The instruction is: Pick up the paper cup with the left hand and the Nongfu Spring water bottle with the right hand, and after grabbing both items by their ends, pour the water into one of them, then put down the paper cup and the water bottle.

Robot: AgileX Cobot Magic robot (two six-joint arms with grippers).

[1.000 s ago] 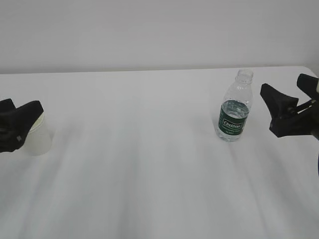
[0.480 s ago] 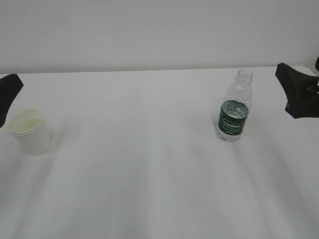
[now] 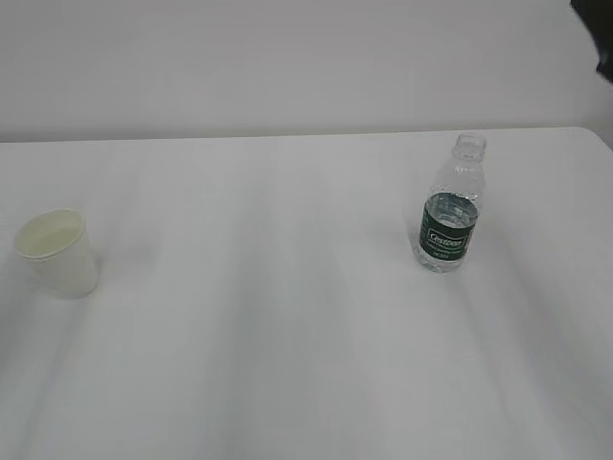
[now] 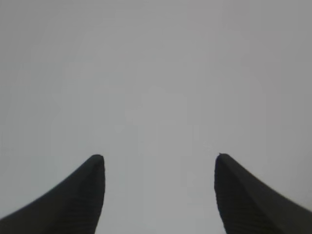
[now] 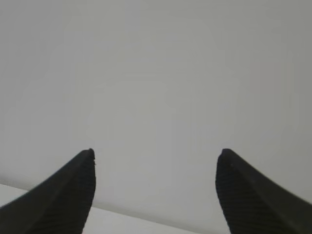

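Observation:
The white paper cup [image 3: 57, 252] stands upright at the table's left, free of any gripper. The C'estbon water bottle [image 3: 450, 205], clear with a dark green label and no cap, stands upright at the right; clear water fills its lower part. My left gripper [image 4: 159, 158] is open with nothing between its fingers and faces a blank grey surface; it is out of the exterior view. My right gripper [image 5: 156, 152] is also open and empty, facing the wall. Only a dark bit of the right hand [image 3: 599, 29] shows at the exterior view's top right corner.
The white table [image 3: 287, 364] meets a plain wall along its far edge. The table's far edge [image 5: 48, 197] also shows at the bottom left of the right wrist view. Nothing else stands on the table besides the cup and bottle.
Both grippers have drawn up and away from the cup and bottle. The left one has left the exterior view; the right one has risen to the top right corner. Cup and bottle stay put.

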